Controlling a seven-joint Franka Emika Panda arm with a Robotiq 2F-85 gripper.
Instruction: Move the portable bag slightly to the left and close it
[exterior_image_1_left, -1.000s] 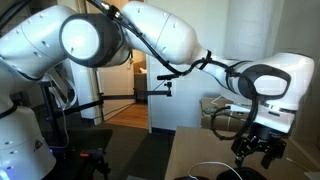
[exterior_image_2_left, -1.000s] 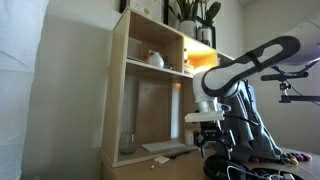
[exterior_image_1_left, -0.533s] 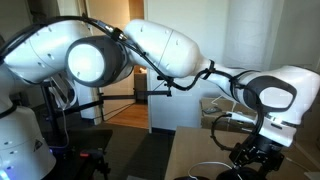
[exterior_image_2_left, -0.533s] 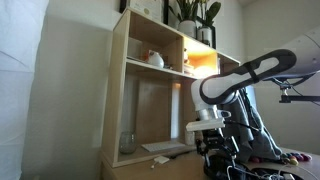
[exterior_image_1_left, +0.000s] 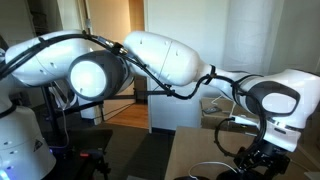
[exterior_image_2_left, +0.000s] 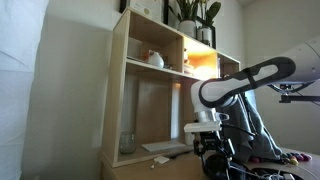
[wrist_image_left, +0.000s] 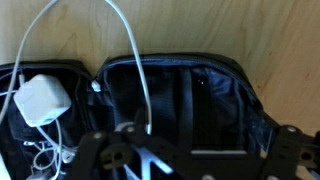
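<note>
The black soft fabric portable bag (wrist_image_left: 215, 100), flat with rounded corners, lies unzipped on the light wooden tabletop (wrist_image_left: 250, 30), spread open into two halves side by side in the wrist view. Its right half shows bare dark lining. Its left half holds a white charger block (wrist_image_left: 42, 102) and coiled white cords (wrist_image_left: 40, 152).

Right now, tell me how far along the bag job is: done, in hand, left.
Done: nothing I can confirm; the portable bag lies unzipped, both halves spread on the wooden surface, a white charger inside and a white cord trailing across it. In hand: the jaws hover open over the bag, holding nothing. Left: shift it left, then close it.
</note>
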